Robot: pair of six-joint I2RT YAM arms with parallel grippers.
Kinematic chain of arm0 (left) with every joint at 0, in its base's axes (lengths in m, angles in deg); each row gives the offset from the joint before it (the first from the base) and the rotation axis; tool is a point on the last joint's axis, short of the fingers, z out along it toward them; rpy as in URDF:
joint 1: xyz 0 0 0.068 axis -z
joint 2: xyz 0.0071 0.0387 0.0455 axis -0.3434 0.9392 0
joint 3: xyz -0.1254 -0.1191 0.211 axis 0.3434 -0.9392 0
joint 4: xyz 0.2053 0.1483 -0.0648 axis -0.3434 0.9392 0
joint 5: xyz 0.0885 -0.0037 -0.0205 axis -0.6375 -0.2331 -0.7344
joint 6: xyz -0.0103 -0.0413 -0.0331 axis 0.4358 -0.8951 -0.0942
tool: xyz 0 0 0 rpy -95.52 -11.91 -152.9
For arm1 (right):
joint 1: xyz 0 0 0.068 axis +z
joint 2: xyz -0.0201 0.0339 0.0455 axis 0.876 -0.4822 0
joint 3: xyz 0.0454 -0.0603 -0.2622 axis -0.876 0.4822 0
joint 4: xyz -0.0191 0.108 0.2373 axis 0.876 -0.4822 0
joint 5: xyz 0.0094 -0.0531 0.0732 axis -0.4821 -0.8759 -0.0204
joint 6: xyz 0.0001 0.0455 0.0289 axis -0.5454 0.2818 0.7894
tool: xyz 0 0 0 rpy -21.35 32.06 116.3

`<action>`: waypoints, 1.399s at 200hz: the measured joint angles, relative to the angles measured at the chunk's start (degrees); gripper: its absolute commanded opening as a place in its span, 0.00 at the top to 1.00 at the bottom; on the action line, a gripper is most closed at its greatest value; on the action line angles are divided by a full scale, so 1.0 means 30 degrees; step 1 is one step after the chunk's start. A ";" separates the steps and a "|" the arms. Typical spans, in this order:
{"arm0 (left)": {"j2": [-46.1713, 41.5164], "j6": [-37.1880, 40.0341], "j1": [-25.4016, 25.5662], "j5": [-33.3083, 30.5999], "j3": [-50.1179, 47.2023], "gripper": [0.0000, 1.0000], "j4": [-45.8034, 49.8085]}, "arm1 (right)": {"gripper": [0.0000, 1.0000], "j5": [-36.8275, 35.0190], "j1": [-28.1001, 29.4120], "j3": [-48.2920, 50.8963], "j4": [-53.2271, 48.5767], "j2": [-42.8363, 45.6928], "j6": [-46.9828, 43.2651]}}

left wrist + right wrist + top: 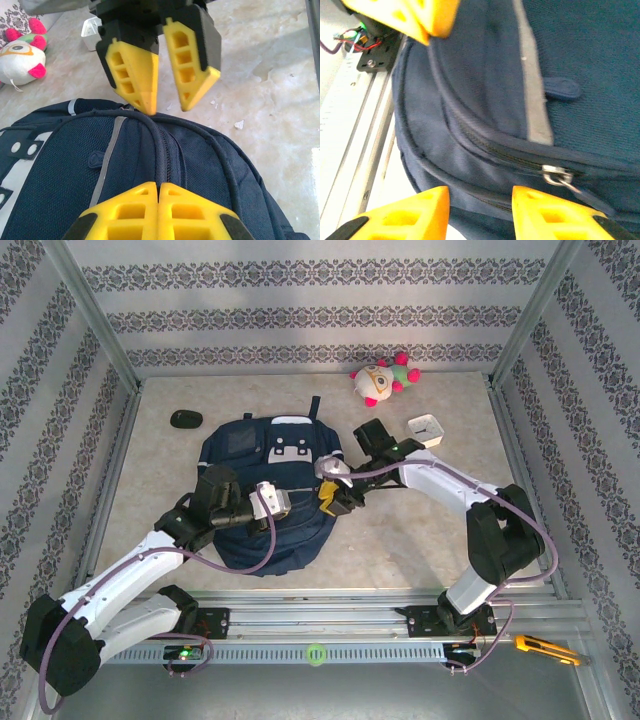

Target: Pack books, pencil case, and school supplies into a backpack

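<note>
Top external view: nearest, an orange cutter (545,648) on the frame at the near-R corner. Mid-table, the navy backpack (250,540) lies flat, zip closed where seen. Left gripper (158,192) clenched, fingers pressed together on the zip seam; can't tell if any fabric is pinched. Right gripper (169,102) faces it, jaws parted, tips at the pack's rim, metal zip pull (557,176) nearby. Further back: white open box, plush toy (380,380), black oval obj (186,419).
</note>
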 measured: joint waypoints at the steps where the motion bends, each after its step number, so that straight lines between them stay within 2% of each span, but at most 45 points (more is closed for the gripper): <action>1: 0.0000 0.0000 0.0000 0.0000 0.0000 1.00 0.0000 | 0.61 -0.0007 -0.0015 -0.0015 0.0007 -0.0007 0.0029; 40: 0.0007 -0.0022 0.0000 0.0000 0.0000 1.00 -0.0102 | 0.53 -0.0350 -0.1005 0.0124 0.0670 0.0189 0.1486; 75: 0.0007 -0.0087 0.0000 0.0000 0.0000 1.00 -0.0117 | 0.47 -0.1559 -0.0918 0.1253 0.2288 0.1115 0.1508; 112: 0.0007 -0.0087 0.0000 0.0007 -0.0007 1.00 -0.0124 | 0.47 -0.2550 -0.0168 0.1457 0.3767 0.1071 0.1384; 142: 0.0007 -0.0087 0.0000 0.0000 -0.0007 1.00 -0.0117 | 0.50 -0.2637 0.0306 0.1064 0.4619 -0.0095 0.1107; 165: 0.0007 -0.0080 0.0000 0.0007 -0.0117 1.00 -0.0189 | 0.60 -0.2018 0.0386 0.1042 0.4583 -0.0357 0.0787; 196: 0.0007 -0.0087 0.0000 0.0073 -0.0321 1.00 -0.0452 | 0.78 -0.1275 0.0372 0.1020 0.4146 -0.0357 0.0102; 222: 0.0007 -0.0117 0.0000 0.0051 -0.0452 1.00 -0.0736 | 1.00 -0.1239 0.0372 0.1027 0.4007 -0.0342 0.0204; 280: 0.0233 -0.1129 0.0066 -0.1144 -0.0415 1.00 -0.1428 | 1.00 -0.1486 0.0233 0.1246 0.3876 0.0678 0.3621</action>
